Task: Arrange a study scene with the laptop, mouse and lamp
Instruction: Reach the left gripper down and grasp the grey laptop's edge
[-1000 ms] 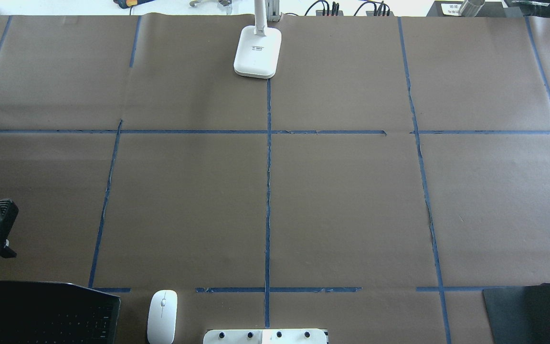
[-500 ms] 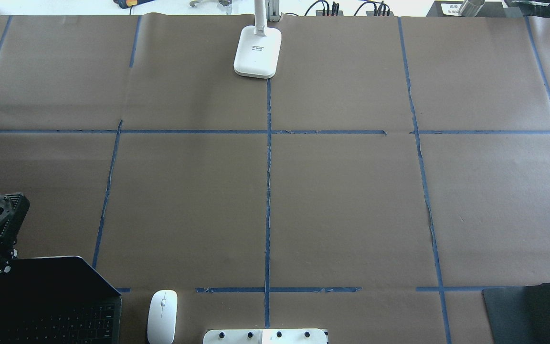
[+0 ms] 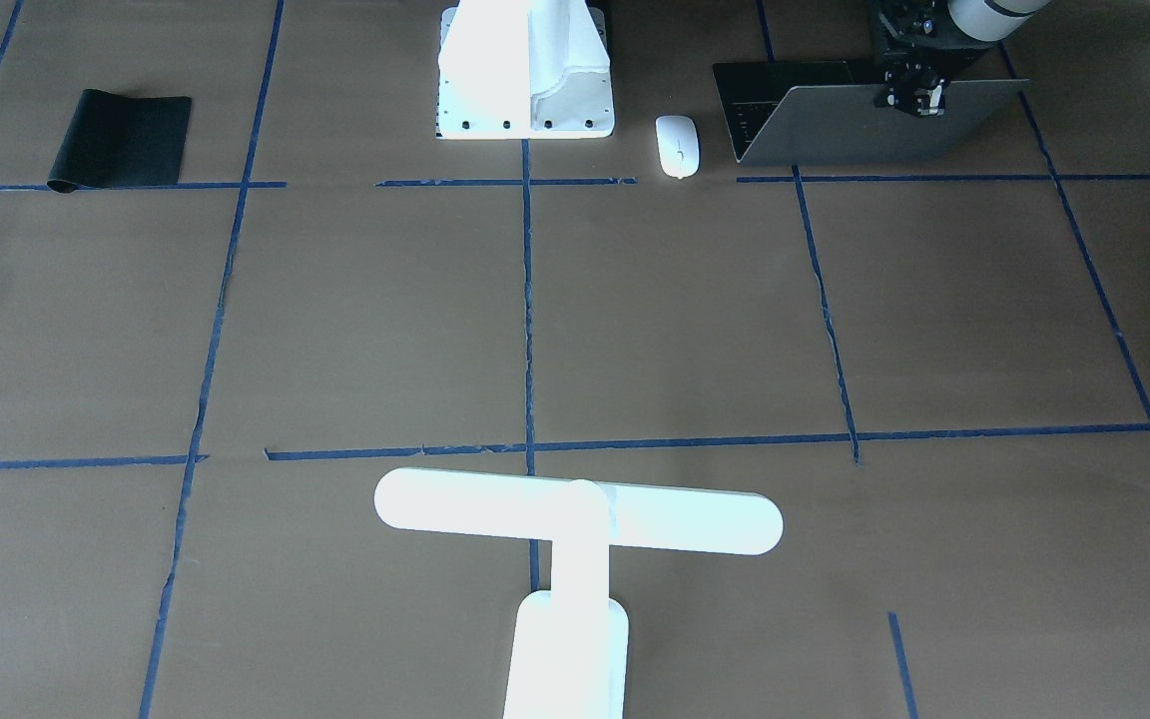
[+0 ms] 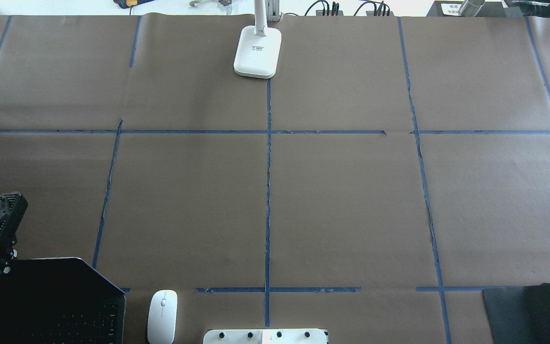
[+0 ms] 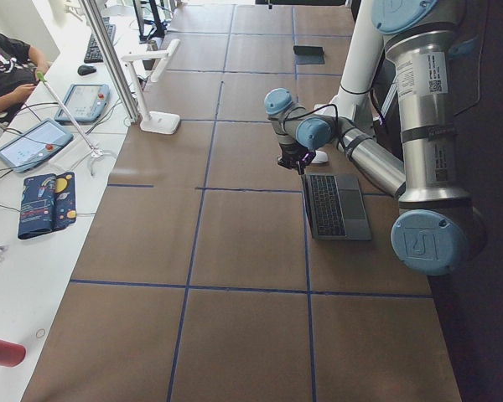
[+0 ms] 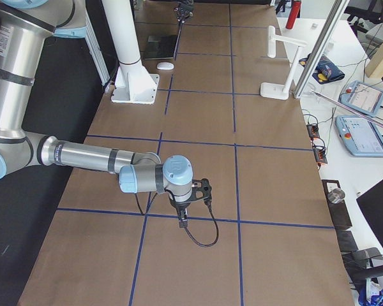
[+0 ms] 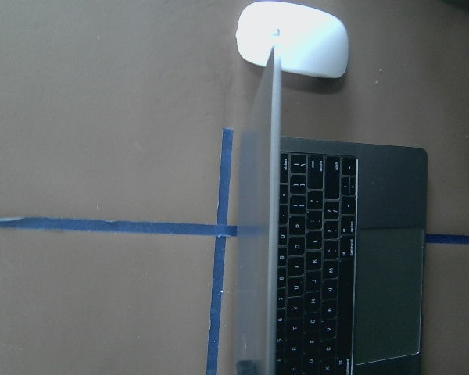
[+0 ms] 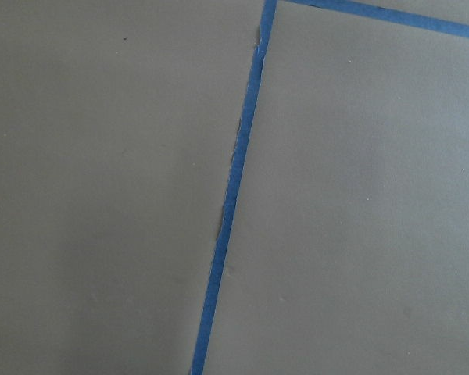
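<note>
Exterior front-facing view: my left gripper [image 3: 910, 97] is closed narrowly on the top edge of the laptop [image 3: 835, 135] lid. The laptop stands open by the mouse [image 3: 678, 145] at my side of the tabletop [image 3: 635, 320]. My right gripper [image 6: 181, 218] hangs above the tabletop, and I cannot tell how far open it is.

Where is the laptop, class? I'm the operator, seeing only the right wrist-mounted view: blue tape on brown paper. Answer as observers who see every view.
Observer: The laptop stands part open at the table's robot-side edge, on the robot's left.
Operator: Is anything holding it?
Observer: The left pincer grips the lid's top edge.
Operator: And the mouse?
Observer: The mouse lies between the laptop and the white mount, touching neither.
</note>
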`<control>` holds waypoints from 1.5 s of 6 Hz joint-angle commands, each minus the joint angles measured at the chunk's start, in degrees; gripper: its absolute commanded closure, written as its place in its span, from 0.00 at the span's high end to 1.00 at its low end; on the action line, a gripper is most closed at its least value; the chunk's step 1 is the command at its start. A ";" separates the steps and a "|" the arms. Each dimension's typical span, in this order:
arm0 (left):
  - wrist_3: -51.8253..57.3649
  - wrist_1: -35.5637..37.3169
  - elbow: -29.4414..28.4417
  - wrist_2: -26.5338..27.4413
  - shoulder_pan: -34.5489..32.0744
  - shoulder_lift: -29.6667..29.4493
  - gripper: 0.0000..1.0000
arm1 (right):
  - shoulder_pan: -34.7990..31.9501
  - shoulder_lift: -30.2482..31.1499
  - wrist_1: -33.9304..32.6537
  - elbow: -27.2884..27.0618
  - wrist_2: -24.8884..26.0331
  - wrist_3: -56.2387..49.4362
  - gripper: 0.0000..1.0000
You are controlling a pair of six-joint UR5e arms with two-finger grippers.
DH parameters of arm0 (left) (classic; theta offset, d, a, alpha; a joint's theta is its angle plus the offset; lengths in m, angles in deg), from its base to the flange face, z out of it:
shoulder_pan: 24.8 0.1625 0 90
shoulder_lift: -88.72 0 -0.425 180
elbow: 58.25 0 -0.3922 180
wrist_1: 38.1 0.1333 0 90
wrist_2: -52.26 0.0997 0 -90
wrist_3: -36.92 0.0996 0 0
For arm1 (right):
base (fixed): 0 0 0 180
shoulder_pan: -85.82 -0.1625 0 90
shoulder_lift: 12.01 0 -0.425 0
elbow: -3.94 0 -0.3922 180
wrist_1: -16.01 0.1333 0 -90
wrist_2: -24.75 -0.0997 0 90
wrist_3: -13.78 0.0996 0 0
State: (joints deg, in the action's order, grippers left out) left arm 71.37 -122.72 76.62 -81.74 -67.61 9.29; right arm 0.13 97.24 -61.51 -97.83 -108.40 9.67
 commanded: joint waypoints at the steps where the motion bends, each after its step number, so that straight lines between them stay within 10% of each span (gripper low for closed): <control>1: 0.36 -0.36 0.75 3.63 -2.69 -3.33 0.00 | 0.00 0.08 0.00 0.00 -0.09 0.06 1.00; 5: 7.42 0.34 -3.89 13.41 -4.11 -10.99 0.01 | 0.00 -0.10 0.00 0.08 -0.09 0.24 1.00; 9: 7.74 14.17 -13.30 13.24 -6.66 -32.48 0.00 | 0.00 -0.18 0.00 0.17 0.00 0.15 1.00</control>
State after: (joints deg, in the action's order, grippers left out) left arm 79.08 -114.00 65.20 -68.46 -73.19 -16.82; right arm 0.13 97.08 -61.51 -97.72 -108.41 9.82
